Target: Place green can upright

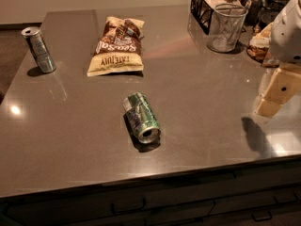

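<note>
The gripper [275, 98] hangs over the right side of the dark counter [70, 140], at the end of a white arm, with its shadow on the surface just below it. Whether it is open or closed cannot be told. It is well apart from the green can [141, 117].

That can lies on its side near the middle of the counter, towards the front edge, with one silver end turned to the camera. Its green wall has pale markings and a dent (no lettering on it can be read).

Behind it lies a brown and yellow snack bag [116, 46] whose large white print reads "Sea Salt". A slim silver can [38, 50] stands at the far left.
</note>
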Controlling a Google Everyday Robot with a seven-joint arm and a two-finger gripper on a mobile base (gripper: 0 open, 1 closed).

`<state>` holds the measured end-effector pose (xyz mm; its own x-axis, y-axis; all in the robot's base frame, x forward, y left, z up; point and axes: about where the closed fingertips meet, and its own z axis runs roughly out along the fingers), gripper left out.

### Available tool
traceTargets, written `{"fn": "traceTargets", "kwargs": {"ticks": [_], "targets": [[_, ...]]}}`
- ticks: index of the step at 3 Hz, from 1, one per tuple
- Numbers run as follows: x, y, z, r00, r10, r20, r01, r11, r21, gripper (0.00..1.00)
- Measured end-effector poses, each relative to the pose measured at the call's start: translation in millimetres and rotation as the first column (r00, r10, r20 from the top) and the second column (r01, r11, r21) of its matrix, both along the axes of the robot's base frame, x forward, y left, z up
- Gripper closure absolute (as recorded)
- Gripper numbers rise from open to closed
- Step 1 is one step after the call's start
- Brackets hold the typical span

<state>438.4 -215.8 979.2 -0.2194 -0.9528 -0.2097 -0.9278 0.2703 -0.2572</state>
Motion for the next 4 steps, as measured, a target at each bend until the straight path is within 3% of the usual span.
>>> {"fn": "traceTargets", "kwargs": {"ticks": [1,2,3,4], "targets": [[0.0,0.0,0.0,1.0,0.0,0.0,0.0,1.0,0.0,0.0],[3.7,23.8,4.9,0.9946,0.095,0.042,-0.097,0.994,0.044,0.0],[6.9,56.7,7.1,0.9618,0.258,0.092,-0.264,0.962,0.064,0.0],[11.7,91.8,-3.1,0.8868,0.452,0.094,-0.458,0.888,0.042,0.0]]}}
